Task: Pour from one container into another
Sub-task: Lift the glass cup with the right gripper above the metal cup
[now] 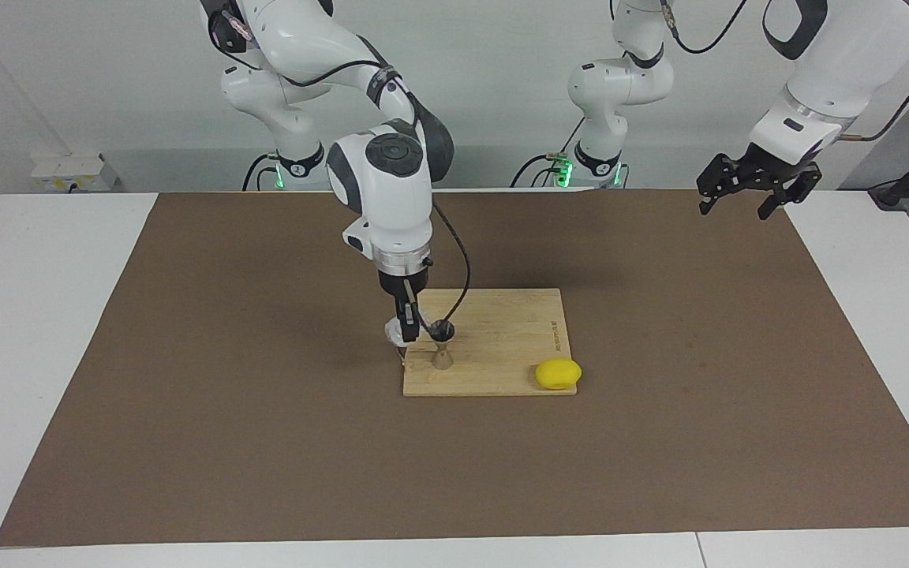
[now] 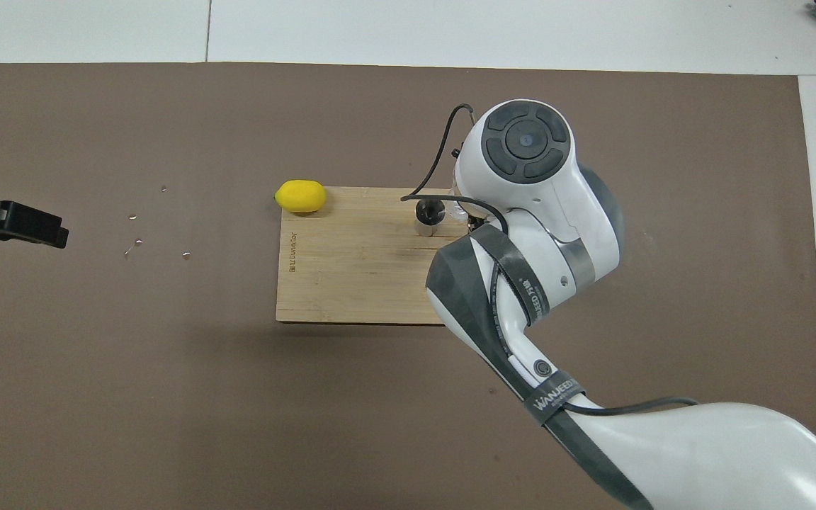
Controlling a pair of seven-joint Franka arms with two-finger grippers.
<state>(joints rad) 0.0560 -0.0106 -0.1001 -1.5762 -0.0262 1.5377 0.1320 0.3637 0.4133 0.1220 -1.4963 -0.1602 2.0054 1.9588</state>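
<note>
We have the right gripper (image 1: 407, 327) clenched on the glass cup (image 1: 397, 334), holding it tipped over the right-arm end of the cutting board (image 1: 502, 347), its mouth right at the top rim of the jigger (image 1: 442, 344). We can't tell whether anything is flowing. The jigger stands upright on the board, near the edge farther from the robots and toward the right arm's end. In the overhead view the right arm's wrist covers the gripper and most of the cup; only the jigger (image 2: 429, 215) shows just beside it, on the board (image 2: 358, 262). A yellow lemon (image 1: 558, 374) sits at the board's corner farther from the robots, toward the left arm's end, overhanging onto the brown mat (image 1: 186, 394). Our left gripper (image 1: 746, 189) waits raised over the mat's left-arm end, fingers spread, holding nothing. A few small droplets (image 2: 135, 241) lie on the mat near it in the overhead view.
</note>
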